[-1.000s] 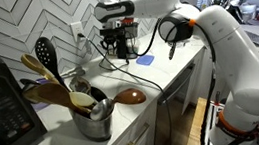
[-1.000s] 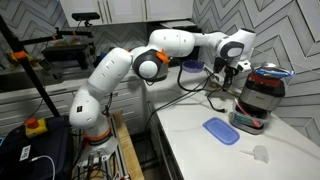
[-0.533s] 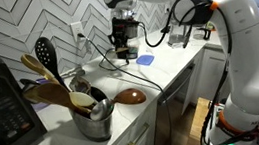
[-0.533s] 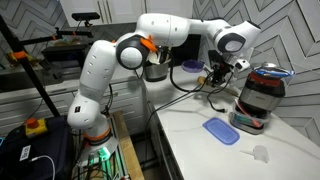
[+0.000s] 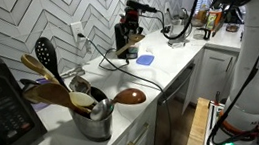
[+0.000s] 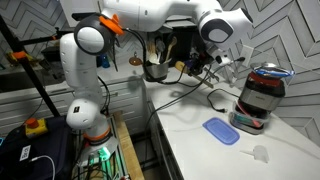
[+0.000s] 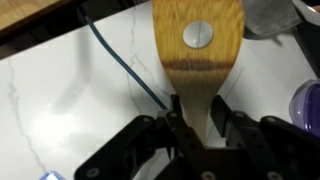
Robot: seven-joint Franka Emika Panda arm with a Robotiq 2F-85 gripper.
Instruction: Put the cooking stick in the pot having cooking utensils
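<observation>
Gripper pressed shut on the slim neck of the cooking stick. In the wrist view the dark fingers pinch it from both sides at the bottom of the frame. The stick's long axis runs straight up the frame from the jaws, with the broad tan head at the top edge and a small round hole through it. The stick is clear of the white counter, and a dark cable crosses the surface beneath. In an exterior view the arm sits at upper centre of the frame, high above the counter. One pot stands at lower left, well apart from the stick. A black slotted spatula and pale wooden spoons fan up out of it toward the upper left. A reddish-brown spoon sits in the pot too, its bowl jutting out over the right rim. My guess is the carry goes right across that frame to the other pot. The stick should then tip more upright to drop in between the handles already there.
</observation>
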